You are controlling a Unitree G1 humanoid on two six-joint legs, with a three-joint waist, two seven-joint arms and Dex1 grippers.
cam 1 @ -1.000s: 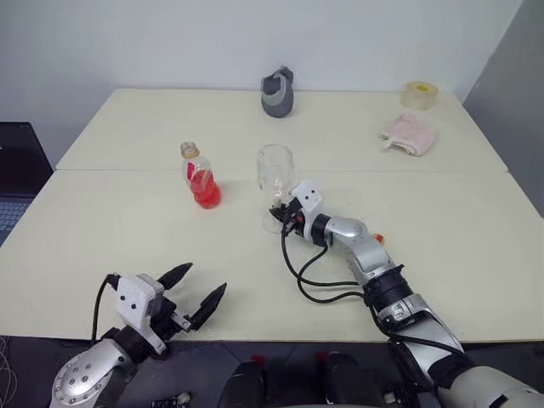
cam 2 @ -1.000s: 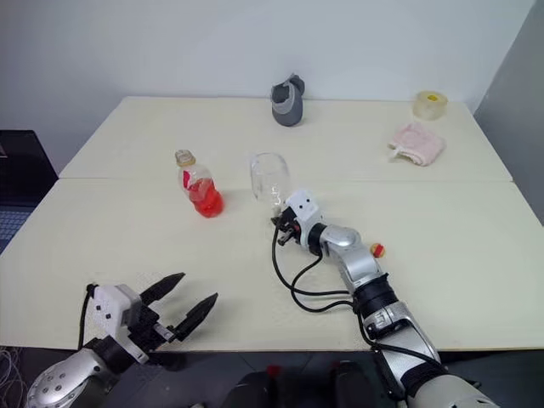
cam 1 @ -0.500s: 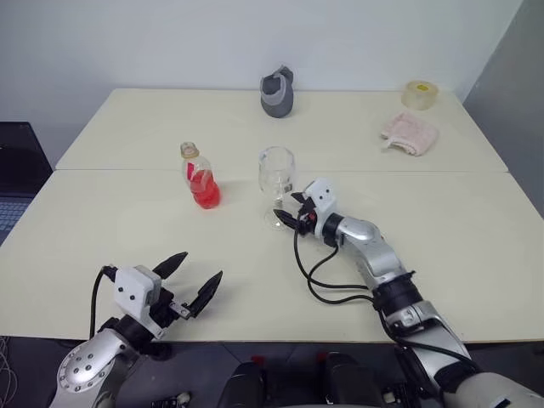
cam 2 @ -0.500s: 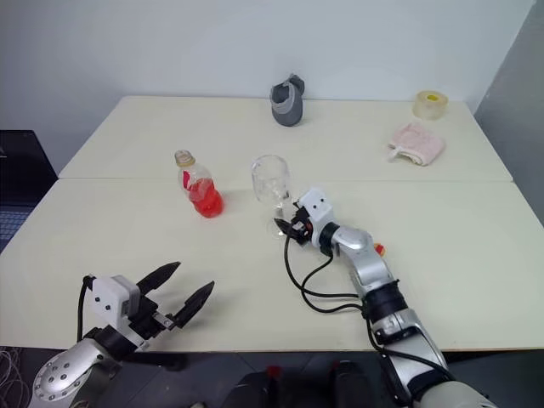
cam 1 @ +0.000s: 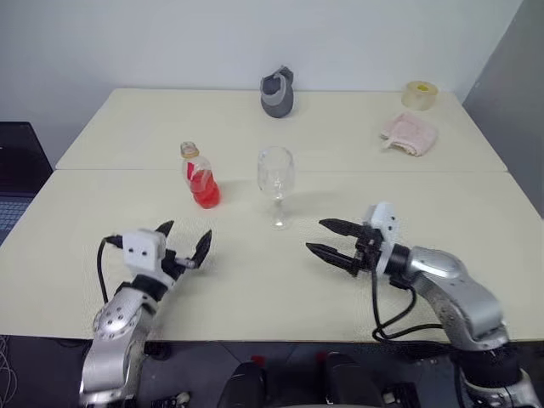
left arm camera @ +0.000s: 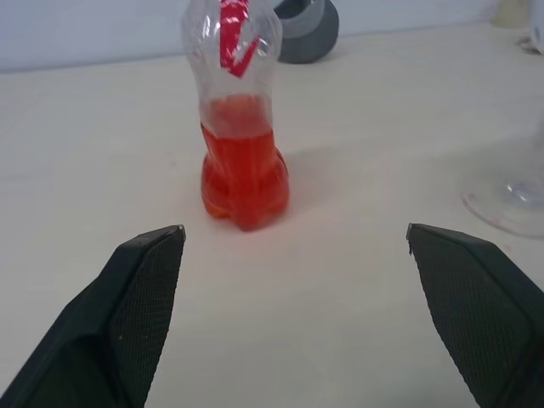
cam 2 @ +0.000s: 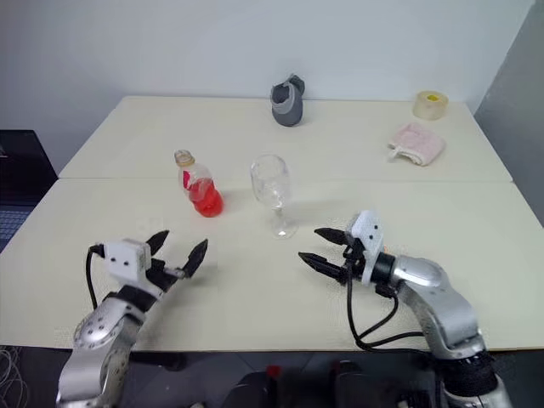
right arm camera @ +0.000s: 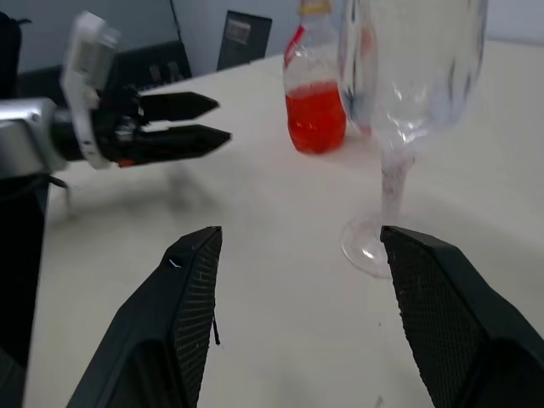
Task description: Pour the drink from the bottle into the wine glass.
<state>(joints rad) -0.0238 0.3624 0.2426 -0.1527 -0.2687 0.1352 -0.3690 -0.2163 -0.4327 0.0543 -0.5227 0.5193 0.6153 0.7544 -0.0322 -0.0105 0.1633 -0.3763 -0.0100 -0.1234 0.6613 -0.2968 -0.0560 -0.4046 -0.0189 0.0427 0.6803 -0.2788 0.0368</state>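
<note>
A: Where does the left gripper stand?

B: It hangs low over the near part of the table, its black fingers spread wide with nothing between them. The bottle stands upright straight ahead of it, a little way beyond the fingertips and apart from them. The drink fills the lower part of the bottle; the label shows red higher up.

A: And the right gripper?

B: Its jaws are also parted and empty, pointing across the table toward the robot's left. The wine glass stands upright on its foot ahead of that gripper, near it but not touching. The bowl looks empty.

A: How do bottle and glass sit against each other?

B: Side by side, near but apart. From the right gripper, the bottle is beyond the glass; from the left gripper, the glass's foot lies off to the right of the bottle.

A: Anything else on the table?

B: Far beyond both grippers, a grey cup-like object at the back edge, and past the right gripper a pink cloth and a roll of tape.
</note>
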